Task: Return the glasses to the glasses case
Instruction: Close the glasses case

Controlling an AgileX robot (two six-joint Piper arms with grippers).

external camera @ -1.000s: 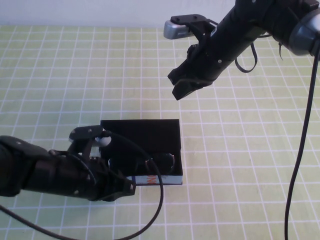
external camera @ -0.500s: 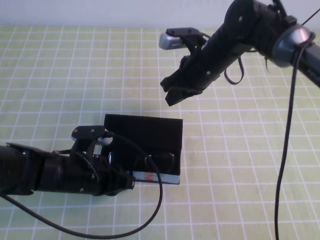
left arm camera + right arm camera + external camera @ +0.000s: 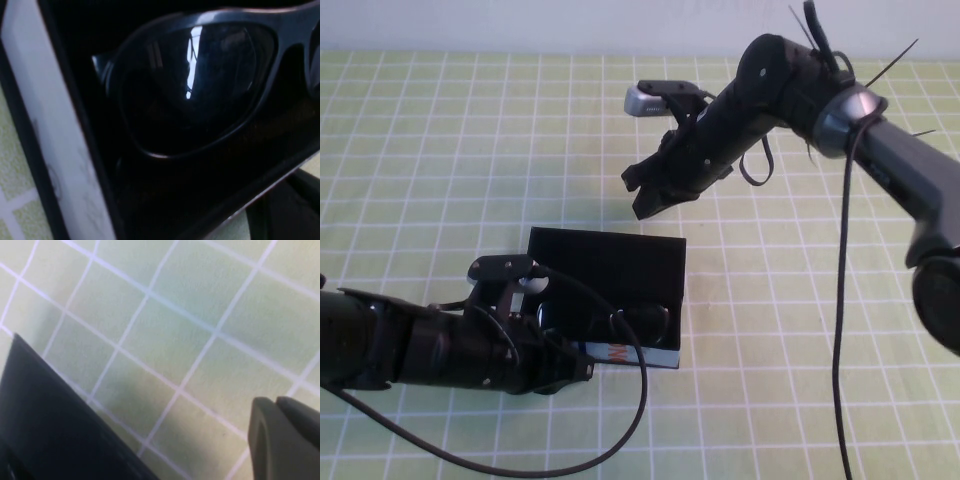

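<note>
Black-on-green scene: a black glasses case lies on the green gridded counter, its flap lid open and laid back on the far side.
Left claw: low at the case's near-left corner, just beside the light blue front edge; its fingers are closed, holding nothing. It has held this place over the last second, with only a slight shift.
Glasses: black frame resting inside the case, one tinted lens filling the left wrist view; in the high view the frame shows in the case's near-right part.
Case front edge: light band with orange print, facing the robot.
Right claw: above the counter beyond the case's far edge, holding nothing, its fingers a little apart. Over the last second it has swung leftward and nearer to the flap.
Meaning for the task: the glasses appear already returned; the right claw's approach suggests the flap is to be closed next.
</note>
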